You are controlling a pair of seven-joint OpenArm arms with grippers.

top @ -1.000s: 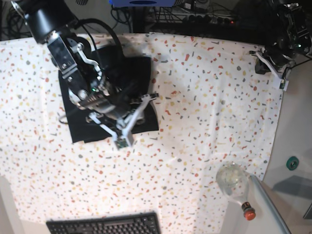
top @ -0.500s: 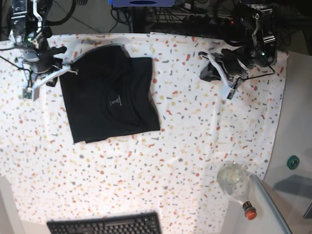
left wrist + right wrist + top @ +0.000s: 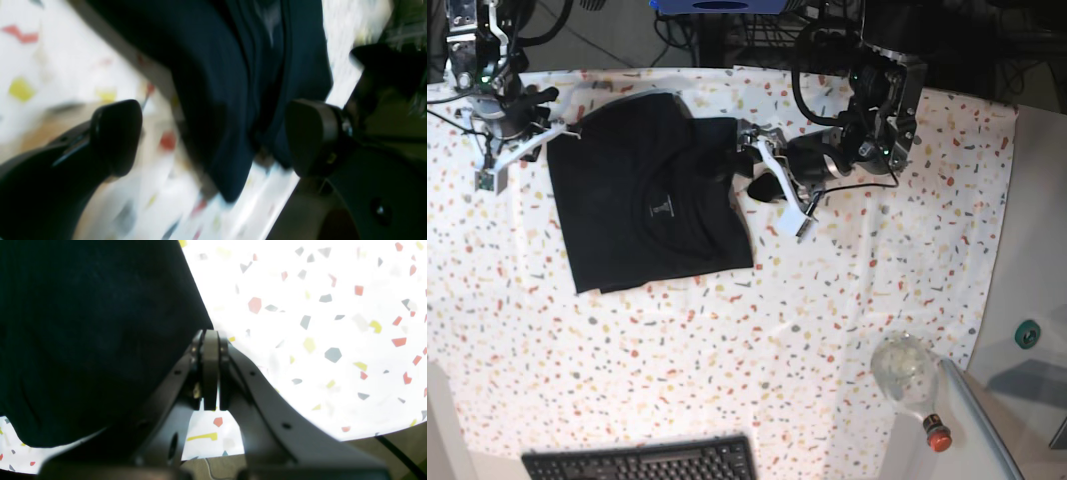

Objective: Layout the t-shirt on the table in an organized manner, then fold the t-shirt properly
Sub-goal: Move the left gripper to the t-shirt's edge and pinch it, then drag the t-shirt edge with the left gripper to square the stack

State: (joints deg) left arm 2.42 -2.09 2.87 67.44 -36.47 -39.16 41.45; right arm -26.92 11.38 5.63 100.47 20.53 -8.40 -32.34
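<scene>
- Nearest the front edge, a black keyboard point(image 3: 642, 462) pokes into the base view, and off to the right a clear glass bottle with a red cap point(image 3: 910, 378) lies at the corner of the table point(image 3: 847, 300)
- The table is covered in white cloth flecked with red, yellow and grey
- Beyond that the t-shirt point(image 3: 649, 200) lies flat on the left half of the table, folded into a rough rectangle, plain black with a tiny pale logo point(image 3: 663, 208) near its middle; the lower edge is fairly straight, the far edge more uneven
- At the shirt's right edge the left gripper point(image 3: 749, 161) stands with its fingers spread wide, black pads point(image 3: 116, 133) on either side of a bunched fold of the dark cloth, not pinching it; the wrist view is blurred
- At the far left corner the right gripper point(image 3: 210, 336) has its fingers pressed together, tip just at the shirt's edge; whether any cloth is caught between them I cannot tell
</scene>
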